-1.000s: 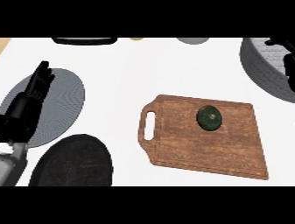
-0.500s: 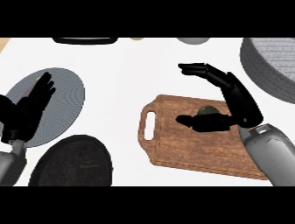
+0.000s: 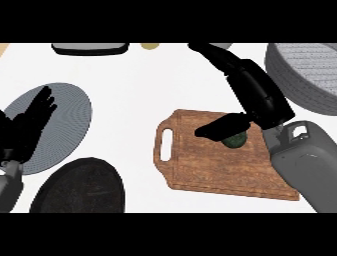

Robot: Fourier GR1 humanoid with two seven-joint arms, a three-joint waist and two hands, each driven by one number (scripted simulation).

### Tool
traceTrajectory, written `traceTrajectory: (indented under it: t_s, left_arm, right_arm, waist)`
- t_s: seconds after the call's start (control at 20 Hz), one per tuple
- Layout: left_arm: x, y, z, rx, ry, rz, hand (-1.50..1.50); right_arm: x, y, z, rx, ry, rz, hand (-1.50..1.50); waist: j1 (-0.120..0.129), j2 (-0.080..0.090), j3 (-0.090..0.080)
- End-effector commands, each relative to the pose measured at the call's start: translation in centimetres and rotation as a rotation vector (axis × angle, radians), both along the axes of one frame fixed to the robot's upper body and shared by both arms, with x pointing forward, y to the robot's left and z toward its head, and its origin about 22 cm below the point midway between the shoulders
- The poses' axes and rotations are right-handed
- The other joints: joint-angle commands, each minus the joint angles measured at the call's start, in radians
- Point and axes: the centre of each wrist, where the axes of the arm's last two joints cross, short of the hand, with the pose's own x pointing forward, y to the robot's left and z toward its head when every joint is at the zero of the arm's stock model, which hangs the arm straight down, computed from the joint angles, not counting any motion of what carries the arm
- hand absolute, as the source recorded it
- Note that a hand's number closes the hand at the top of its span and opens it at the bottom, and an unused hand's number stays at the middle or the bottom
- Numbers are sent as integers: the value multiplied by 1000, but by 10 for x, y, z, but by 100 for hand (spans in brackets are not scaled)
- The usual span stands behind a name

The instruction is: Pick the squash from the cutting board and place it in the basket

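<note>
Your right hand (image 3: 258, 97) hangs open, thumb over the squash (image 3: 235, 141) on the cutting board (image 3: 215, 170), so closing off-centre may send it rolling away.

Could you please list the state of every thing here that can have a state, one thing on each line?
cutting board: flat on the counter, handle to the view's left.
right hand: open, fingers straight, above the cutting board.
squash: lying on the cutting board, partly under the right hand's thumb.
basket: upright, no squash in it.
grey plate: flat on the counter.
dark plate: flat on the counter.
left hand: open, resting over the grey plate.
</note>
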Motion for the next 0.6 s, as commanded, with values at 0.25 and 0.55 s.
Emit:
traceTrajectory:
  t_s: [0.25,0.55]
  left_arm:
    - [3,2,-5,-6,18,10,0]
    - [0,10,1,-17,0,5,0]
  right_arm:
    - [8,-17,112,-410,73,-407,-150]
    - [13,-48,134,-519,340,-265,-150]
  waist:
    - [-7,3,1]
    - [0,8,4]
